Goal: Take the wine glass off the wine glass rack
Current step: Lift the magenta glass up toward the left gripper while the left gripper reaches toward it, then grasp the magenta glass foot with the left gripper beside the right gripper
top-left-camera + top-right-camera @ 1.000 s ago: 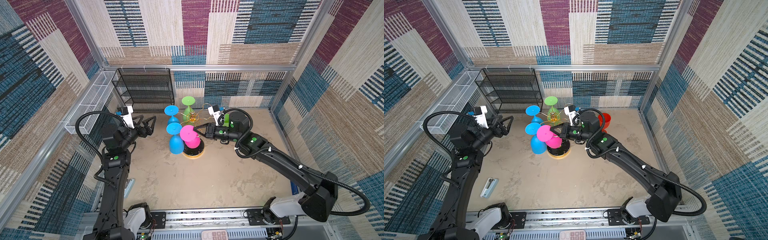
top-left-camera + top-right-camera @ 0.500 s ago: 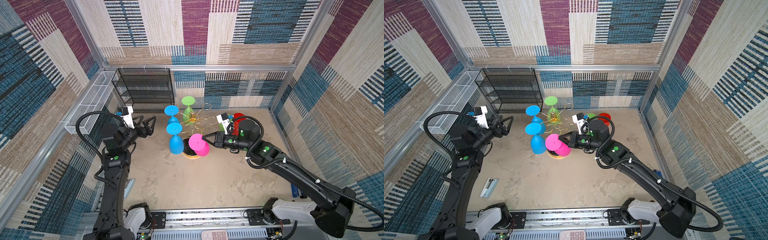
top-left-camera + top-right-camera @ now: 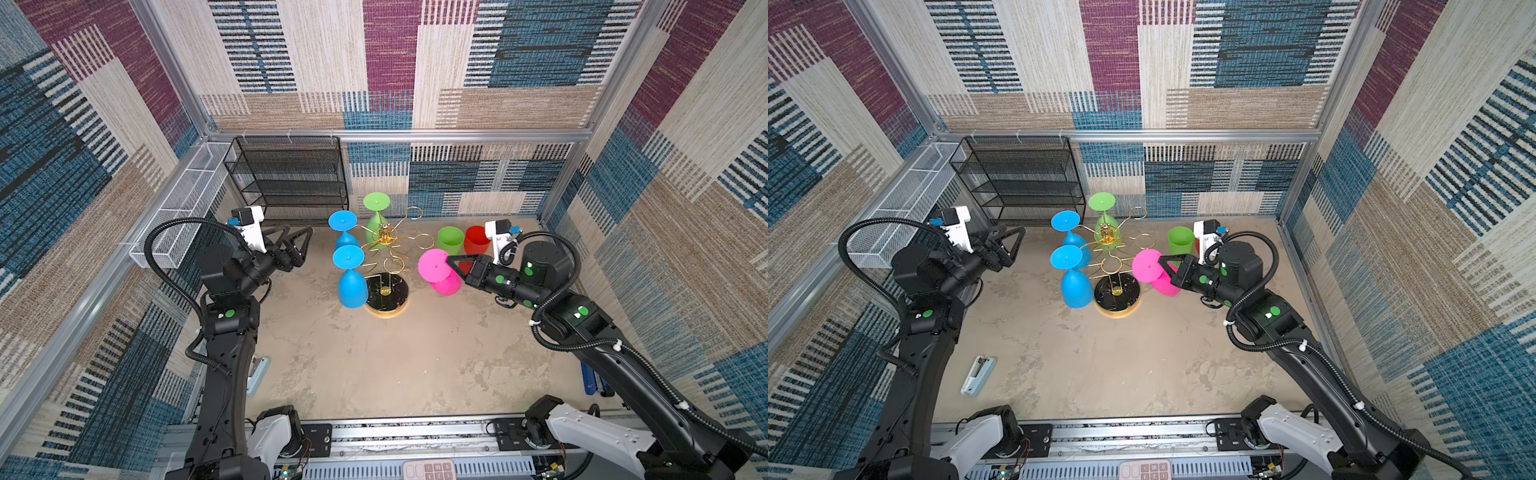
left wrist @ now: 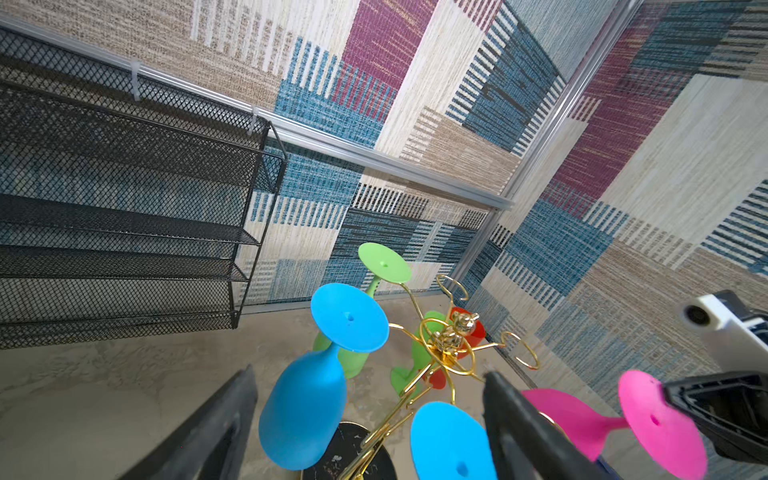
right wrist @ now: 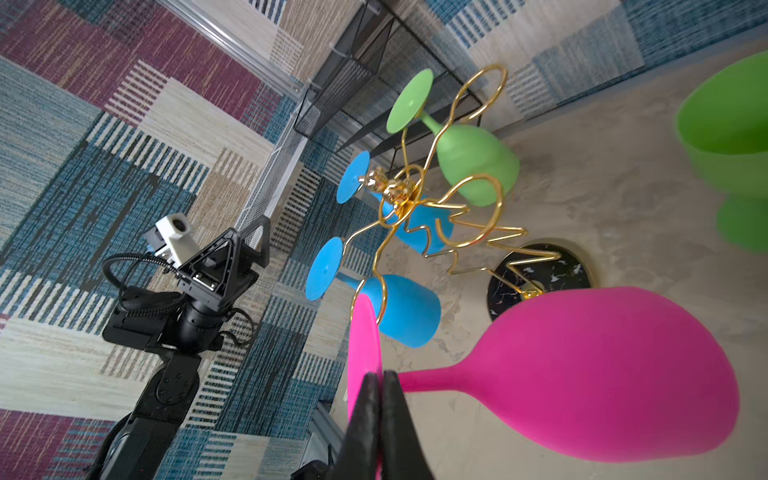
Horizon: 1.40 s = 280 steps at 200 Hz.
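The right gripper (image 3: 449,259) is clamped on the edge of the pink wine glass's foot, held tilted just right of the wine glass rack (image 3: 387,293) and clear of its rings. Two blue glasses (image 3: 352,286) and a green glass (image 3: 376,226) hang on the rack. Left of it, the left gripper (image 3: 300,232) stands open, with the black mesh shelf (image 3: 291,183) behind.

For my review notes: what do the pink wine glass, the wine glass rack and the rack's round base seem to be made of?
pink wine glass: probably plastic or silicone. It is opaque and matte, evenly coloured, not see-through.
wine glass rack: polished gold-coloured metal wire, thin, bent into rings, with bright glints.
base: glossy black marble or a marble imitation, white-veined, with a gold rim.
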{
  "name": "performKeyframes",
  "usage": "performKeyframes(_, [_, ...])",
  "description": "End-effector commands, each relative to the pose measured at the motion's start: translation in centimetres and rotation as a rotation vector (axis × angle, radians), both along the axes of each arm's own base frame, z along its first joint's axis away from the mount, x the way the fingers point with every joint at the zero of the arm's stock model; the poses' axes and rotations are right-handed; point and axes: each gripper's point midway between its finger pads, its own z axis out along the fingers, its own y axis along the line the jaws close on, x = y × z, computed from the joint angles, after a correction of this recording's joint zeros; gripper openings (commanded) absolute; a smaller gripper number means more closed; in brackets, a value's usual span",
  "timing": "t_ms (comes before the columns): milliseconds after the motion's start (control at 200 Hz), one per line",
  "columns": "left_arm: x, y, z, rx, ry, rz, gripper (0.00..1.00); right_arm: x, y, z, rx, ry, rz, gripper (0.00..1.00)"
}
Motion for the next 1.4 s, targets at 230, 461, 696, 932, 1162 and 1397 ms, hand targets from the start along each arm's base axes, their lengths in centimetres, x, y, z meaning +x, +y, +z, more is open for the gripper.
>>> performKeyframes(230, [-3.2, -4.6, 5.6, -0.155, -0.018, -0.269, 0.78, 2.0, -1.6, 9.3, -0.090, -0.362, -0.089, 0.00])
performKeyframes(461, [-4.4, -9.3, 7.4, -0.170, -0.002, -0.453, 0.76, 3.5, 0.5, 12.0, -0.146, -0.520, -0.020, 0.00])
performKeyframes(696, [-3.8, -14.0, 8.3, -0.175, 0.054, -0.647, 0.72, 3.1, 3.4, 14.0, -0.133, -0.648, 0.141, 0.00])
performKeyframes(932, [-3.2, -18.2, 8.6, -0.176, 0.092, -0.798, 0.67, 2.3, 5.2, 14.9, -0.105, -0.718, 0.257, 0.00])
performKeyframes(1162, [-3.5, -21.1, 8.8, -0.177, 0.096, -0.895, 0.62, 2.0, 6.1, 14.4, -0.070, -0.716, 0.319, 0.00])
performKeyframes(1397, [-3.7, -22.5, 8.8, -0.182, 0.107, -0.960, 0.51, 2.0, 6.5, 14.1, -0.048, -0.704, 0.340, 0.00])
